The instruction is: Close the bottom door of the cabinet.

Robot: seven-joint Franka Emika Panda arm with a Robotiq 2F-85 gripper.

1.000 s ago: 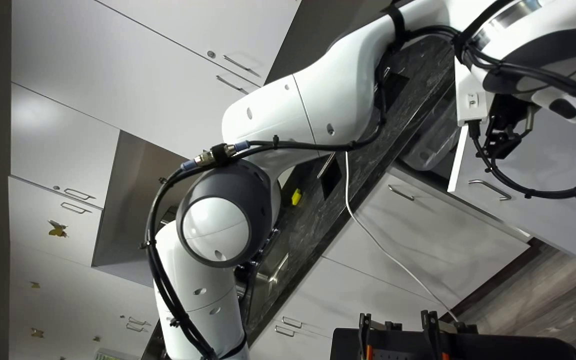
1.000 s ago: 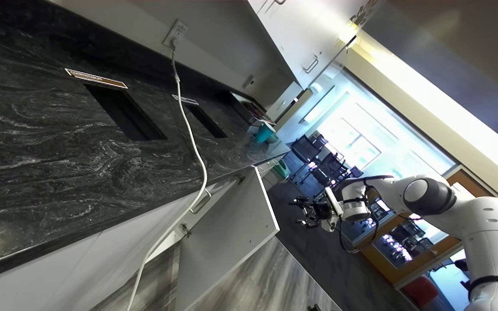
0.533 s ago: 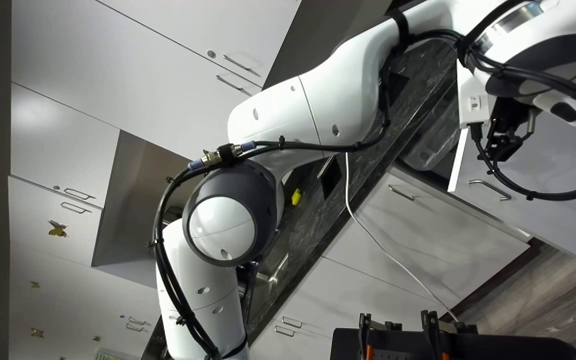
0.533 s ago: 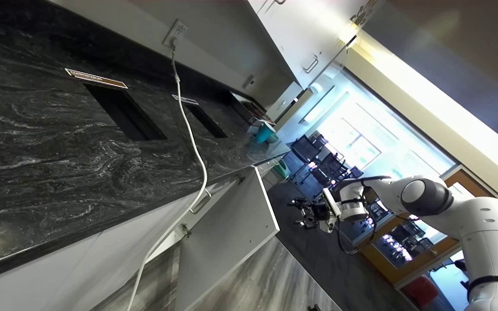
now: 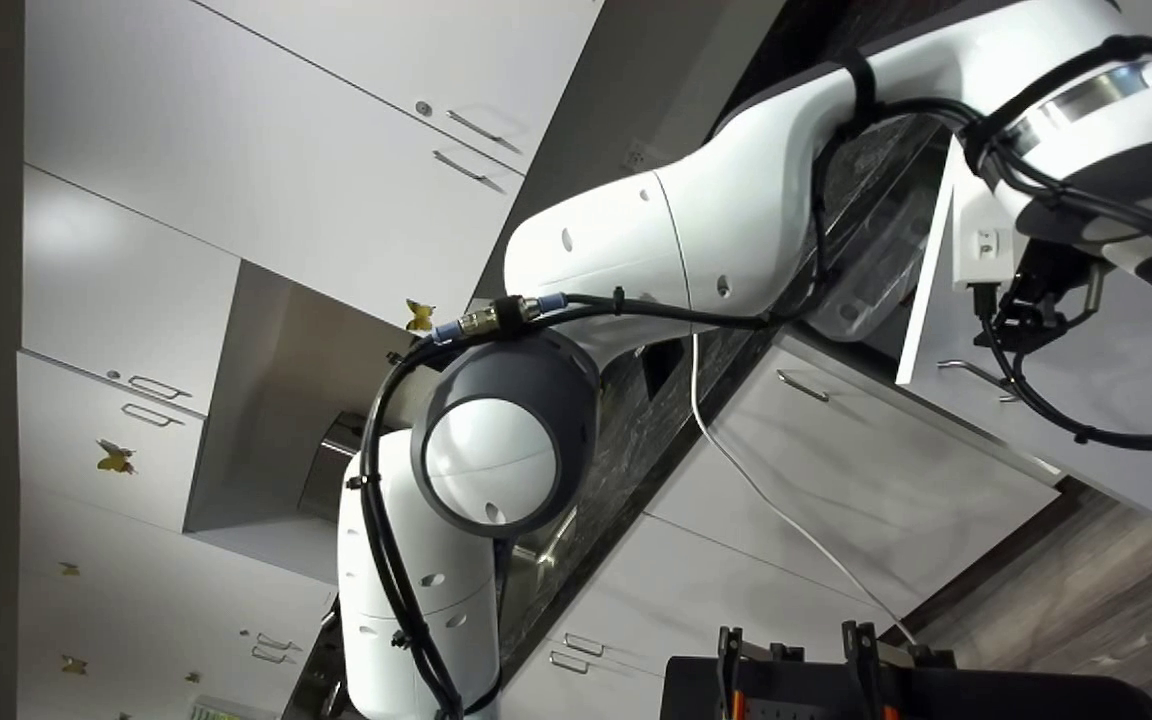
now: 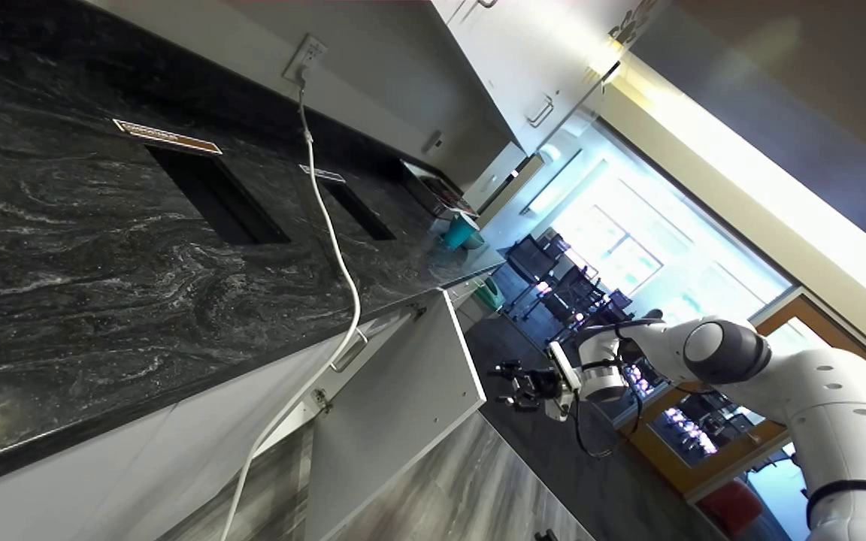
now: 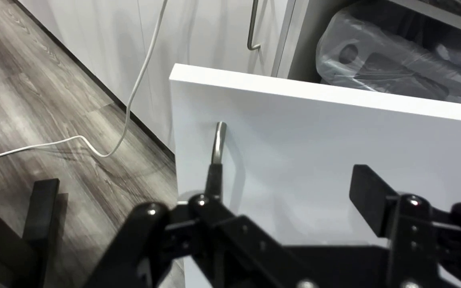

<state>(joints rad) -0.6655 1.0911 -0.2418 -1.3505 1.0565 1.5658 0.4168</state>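
Observation:
The bottom door, a plain white panel, stands swung open from the white cabinet. It also shows in both exterior views, from its outer face and its inner face. Its metal bar handle is near its free edge; the lower part is hidden behind my left finger. My gripper is open and empty, facing the door's outer face. In an exterior view the gripper is apart from the door's edge. I cannot tell whether the left finger touches the handle.
A plastic-wrapped object sits inside the cabinet. A white cable hangs over the black marbled counter to the floor. Another cabinet handle is beside the opening. A black stand part is near the floor at left.
The arm and gripper have moved left and down in one exterior picture, nearer the door, and right and down in the opposite one. The door has not moved.

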